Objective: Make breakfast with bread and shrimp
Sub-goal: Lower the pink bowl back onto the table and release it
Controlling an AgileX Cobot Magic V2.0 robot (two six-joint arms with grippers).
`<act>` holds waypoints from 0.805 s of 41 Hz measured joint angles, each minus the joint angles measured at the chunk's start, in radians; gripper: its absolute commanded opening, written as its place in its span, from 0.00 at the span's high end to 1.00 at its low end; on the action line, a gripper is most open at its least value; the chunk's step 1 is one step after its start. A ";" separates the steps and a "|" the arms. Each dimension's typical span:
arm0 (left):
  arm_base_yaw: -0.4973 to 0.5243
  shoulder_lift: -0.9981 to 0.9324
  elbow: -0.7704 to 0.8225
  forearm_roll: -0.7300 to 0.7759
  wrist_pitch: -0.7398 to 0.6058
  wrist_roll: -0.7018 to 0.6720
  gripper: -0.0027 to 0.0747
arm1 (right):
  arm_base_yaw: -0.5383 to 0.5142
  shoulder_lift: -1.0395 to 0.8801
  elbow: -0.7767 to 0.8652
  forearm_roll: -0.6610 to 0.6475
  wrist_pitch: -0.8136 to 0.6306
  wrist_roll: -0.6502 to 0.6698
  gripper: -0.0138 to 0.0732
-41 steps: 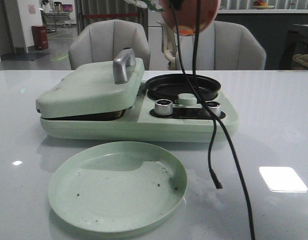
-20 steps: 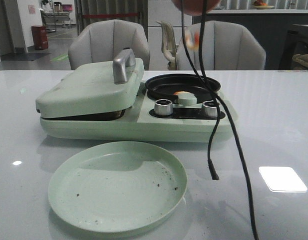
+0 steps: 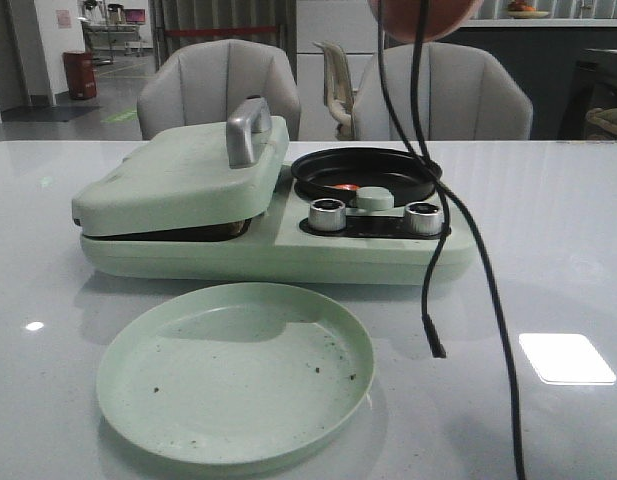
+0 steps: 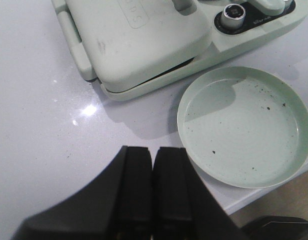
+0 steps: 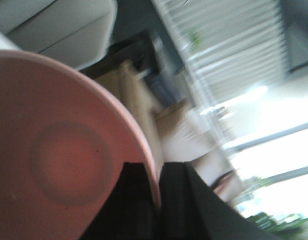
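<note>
- Front view: a mint-green breakfast maker (image 3: 268,215) sits on a glossy white desk (image 3: 568,250). Its hinged lid (image 3: 183,175), with a silver handle (image 3: 246,130), is lowered over the left half.
- On the right half is a round black pan (image 3: 366,172), and the shrimp (image 3: 345,188), a small orange-red piece, lies inside it near the front rim. Two silver knobs (image 3: 327,213) sit just in front of the pan.
- An empty pale green plate (image 3: 235,370), flecked with dark crumbs, rests on the desk in front of the appliance.
- At the top edge, directly above the pan, the underside of a pink bowl (image 3: 424,15) shows. Two black cables (image 3: 458,260) hang in front of it down to the desk.
- No bread is visible; the lowered lid hides whatever is under it.
- Left wrist view: the left claw (image 4: 154,187) hangs above the desk near the plate (image 4: 243,125), its two black fingers pressed together with nothing between them.
- Right wrist view: the right claw (image 5: 158,197) is clamped on the rim of the pink bowl (image 5: 64,155), one finger on each side of the wall. The background is a blurred room.
</note>
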 measured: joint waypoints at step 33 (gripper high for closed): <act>0.000 0.000 0.000 0.000 0.000 0.000 0.84 | -0.788 -0.555 0.951 1.340 -0.443 -0.390 0.79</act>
